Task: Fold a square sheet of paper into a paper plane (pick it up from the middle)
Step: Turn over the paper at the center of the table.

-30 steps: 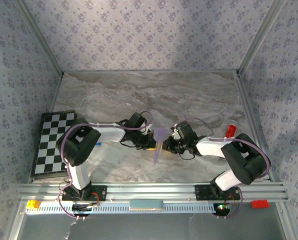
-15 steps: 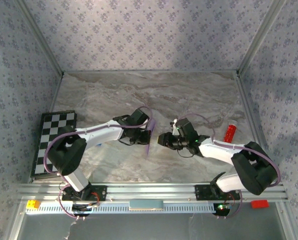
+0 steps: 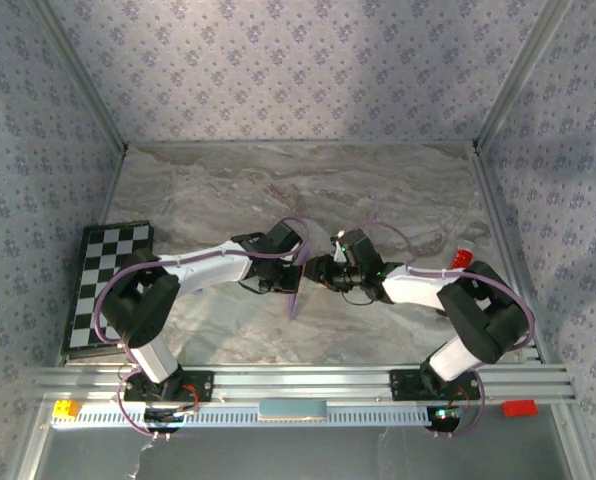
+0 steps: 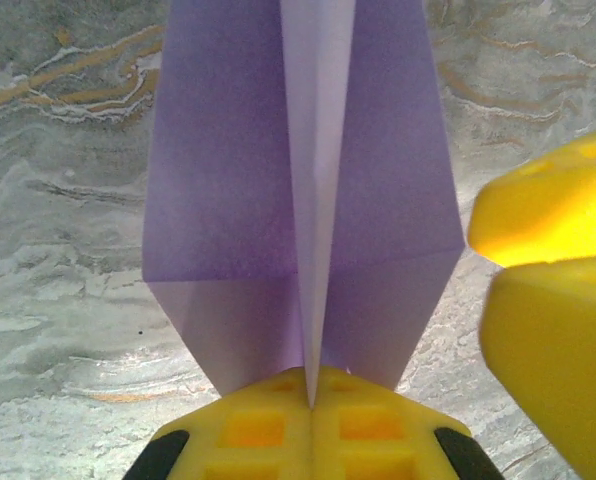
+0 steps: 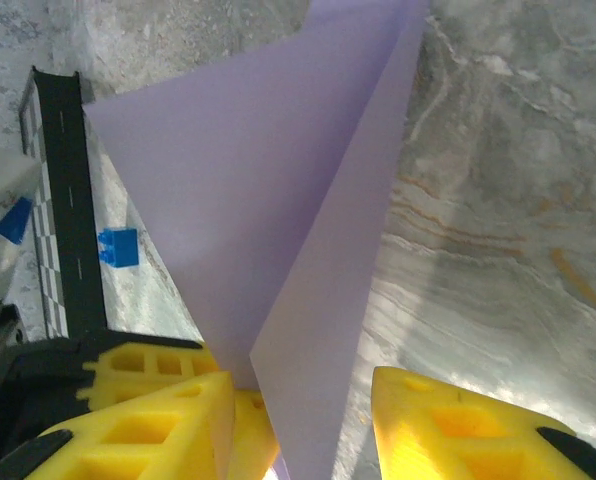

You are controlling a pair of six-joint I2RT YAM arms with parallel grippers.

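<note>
The square sheet of paper is folded into a slim pale lilac paper plane [image 4: 228, 200] with a centre crease. My left gripper [image 4: 313, 400] is shut on that crease at the plane's narrow end. From above, the paper plane [image 3: 294, 298] hangs edge-on below the left gripper [image 3: 294, 274] at mid-table. My right gripper [image 3: 315, 271] is close on its right side. Its yellow fingers [image 5: 448, 425] stand open, with one wing of the paper plane [image 5: 268, 190] between them and touching neither.
A black-and-white chequered board [image 3: 108, 285] lies at the table's left edge, with a small blue cube [image 5: 118, 247] beside it. A red object [image 3: 462, 260] stands near the right edge. Marble tabletop [image 3: 298, 190] stretches behind the grippers.
My right gripper opened and let go of the plane, drew back, then came in again beside it. The left gripper kept its grip and turned the plane edge-on, slightly further left.
</note>
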